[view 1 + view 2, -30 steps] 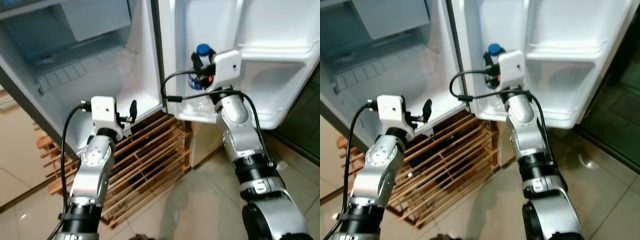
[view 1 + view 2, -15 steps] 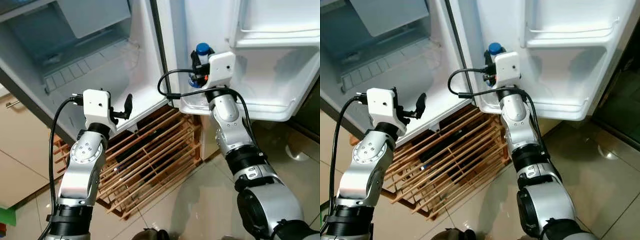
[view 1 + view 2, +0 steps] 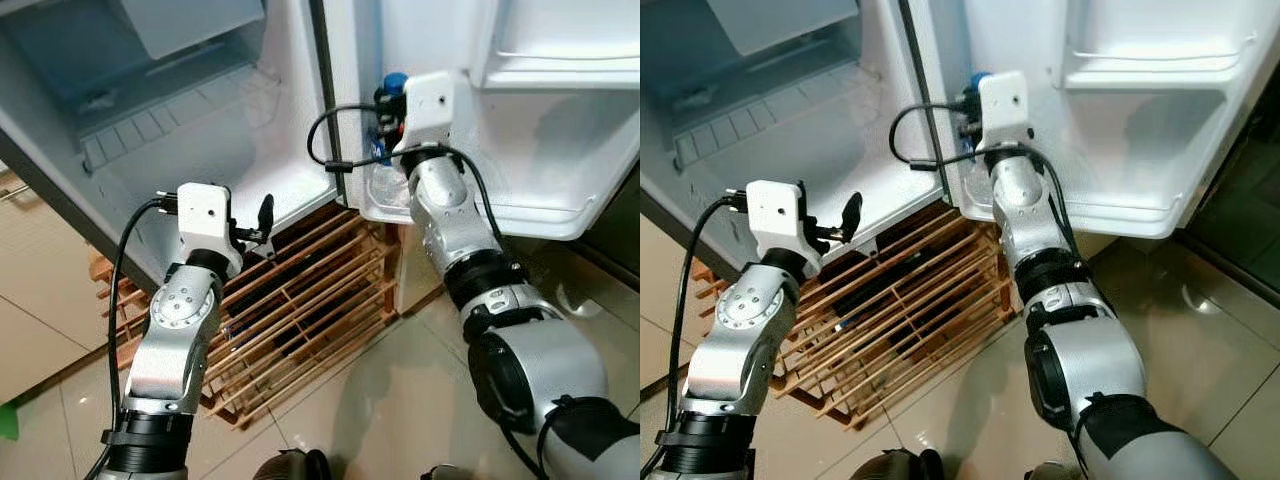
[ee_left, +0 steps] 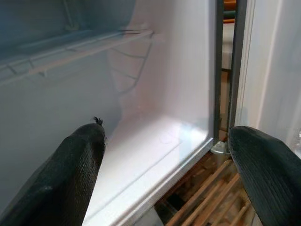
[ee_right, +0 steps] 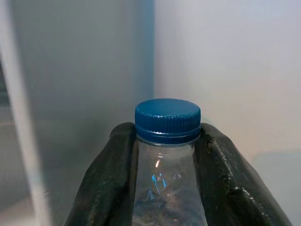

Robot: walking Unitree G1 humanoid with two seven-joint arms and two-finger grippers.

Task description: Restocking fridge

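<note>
Right wrist view: right gripper (image 5: 167, 155) is clamping the bottle (image 5: 167, 188) just under its cap; left gripper (image 4: 164, 165) is gaping idle. Releasing before the door shelf (image 3: 520, 215) bears it risks toppling.

- Clear plastic bottle (image 5: 168, 188), blue screw cap (image 5: 167, 119), upright.
- Neck clamped between both fingers of right pincer (image 5: 168, 155).
- Stands in lower shelf of fridge door (image 3: 560, 215), at its hinge-side end.
- Label detail unreadable.
</note>
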